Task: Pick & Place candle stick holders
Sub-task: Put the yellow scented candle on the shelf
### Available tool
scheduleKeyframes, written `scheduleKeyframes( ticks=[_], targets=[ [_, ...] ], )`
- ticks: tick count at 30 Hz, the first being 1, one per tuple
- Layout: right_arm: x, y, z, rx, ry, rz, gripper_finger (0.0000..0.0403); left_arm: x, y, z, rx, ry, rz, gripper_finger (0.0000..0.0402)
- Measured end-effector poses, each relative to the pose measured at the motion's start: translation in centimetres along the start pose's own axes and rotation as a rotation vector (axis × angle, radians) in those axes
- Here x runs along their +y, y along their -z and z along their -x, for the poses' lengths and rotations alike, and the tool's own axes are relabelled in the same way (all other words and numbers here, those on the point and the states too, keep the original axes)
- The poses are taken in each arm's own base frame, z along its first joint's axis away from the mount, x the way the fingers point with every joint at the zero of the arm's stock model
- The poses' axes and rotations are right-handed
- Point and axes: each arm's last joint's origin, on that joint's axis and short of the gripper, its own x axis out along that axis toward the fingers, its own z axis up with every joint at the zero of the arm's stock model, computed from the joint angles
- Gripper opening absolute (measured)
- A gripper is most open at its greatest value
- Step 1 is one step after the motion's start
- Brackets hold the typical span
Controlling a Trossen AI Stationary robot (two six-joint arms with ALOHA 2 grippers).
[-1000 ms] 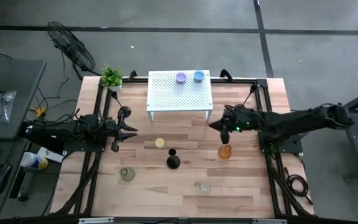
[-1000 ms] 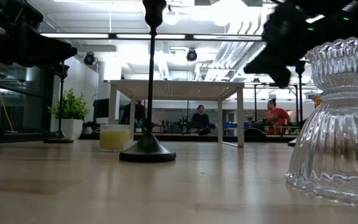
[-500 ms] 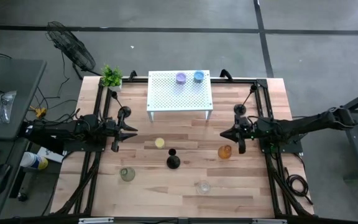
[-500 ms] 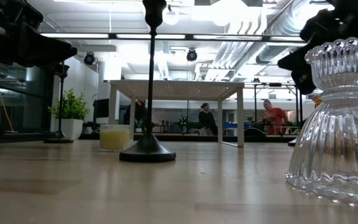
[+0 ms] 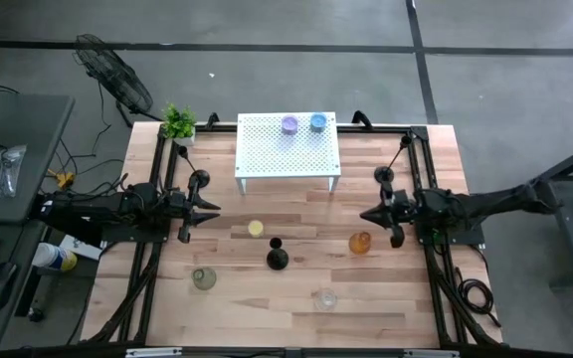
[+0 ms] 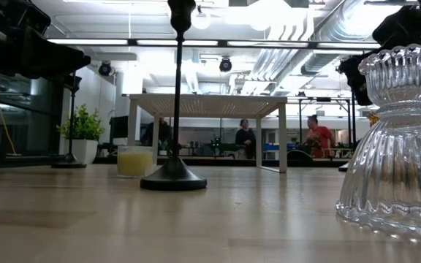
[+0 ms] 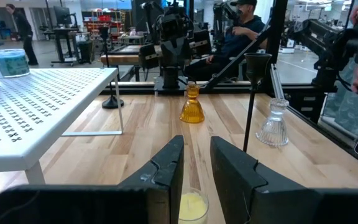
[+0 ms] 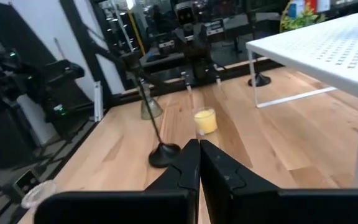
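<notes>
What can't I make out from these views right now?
- Central black candlestick: low view's upper edge cuts off its top.
- Clear glass holder: low view's right edge crops it.
- Yellow cup: left wrist view, lower edge cuts off its bottom.
- Purple cup and blue cup: high view, too small for detail.

Clear holder (image 6: 395, 139) cropped, rt edge.

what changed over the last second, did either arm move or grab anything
The right gripper pulled back toward the table's right edge and slightly toward the front, shut and empty. The left gripper, the amber cup, the yellow cup and the middle black candlestick stayed put.
</notes>
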Motion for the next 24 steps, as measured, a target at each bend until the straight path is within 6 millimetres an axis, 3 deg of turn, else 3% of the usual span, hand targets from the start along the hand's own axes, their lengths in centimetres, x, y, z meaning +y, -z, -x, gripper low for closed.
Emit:
scheduleKeyframes(
  ticks=[11,24],
  targets=[
    [0.0,0.2,1.7,0.007,-0.04,0.018,0.0002,0.0,0.0,0.0,0.001,0.0,0.0,0.0077],
    [0.0,0.0,1.9,-0.025,-0.042,0.048,0.0002,0.0,0.0,0.0,0.0,0.0,0.0,0.0077]
  ],
)
